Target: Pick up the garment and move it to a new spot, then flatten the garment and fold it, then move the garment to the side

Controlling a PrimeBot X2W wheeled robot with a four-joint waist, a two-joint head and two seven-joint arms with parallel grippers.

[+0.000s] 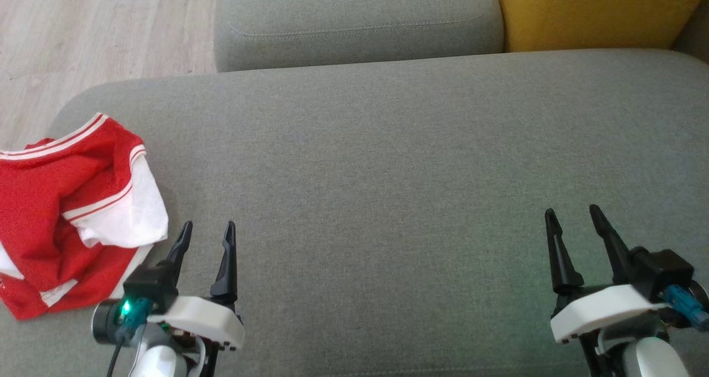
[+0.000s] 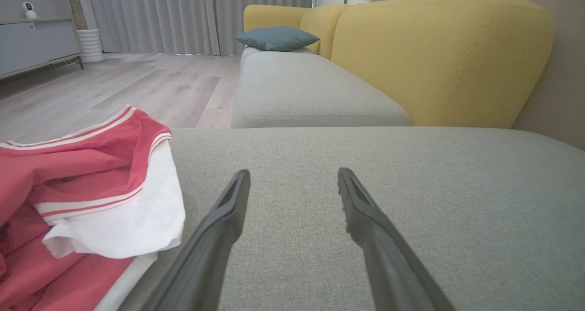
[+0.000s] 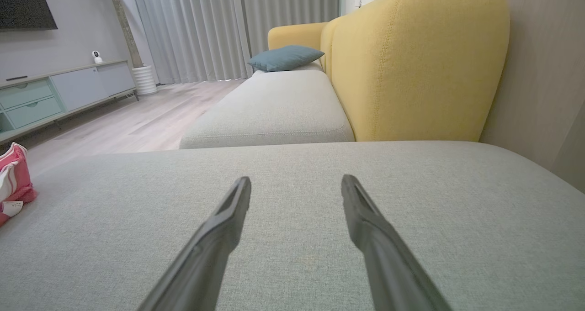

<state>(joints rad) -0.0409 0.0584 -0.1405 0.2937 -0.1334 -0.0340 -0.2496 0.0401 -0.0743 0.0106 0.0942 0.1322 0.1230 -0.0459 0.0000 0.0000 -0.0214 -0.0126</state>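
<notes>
Garment (image 1: 66, 211), red with white trim, lies crumpled at the near left edge of the grey sofa seat (image 1: 388, 161). The left gripper (image 1: 209, 227) is just beside it on the right side, with fingers spread apart and holding nothing. The right gripper (image 1: 571, 211) is at the near right, well apart from the garment, also spread and empty. A yellow backrest (image 1: 581, 11) stands at the far right.

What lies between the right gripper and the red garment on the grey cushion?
In the head view: bare grey cushion, then the open left gripper, close beside the garment.
</notes>
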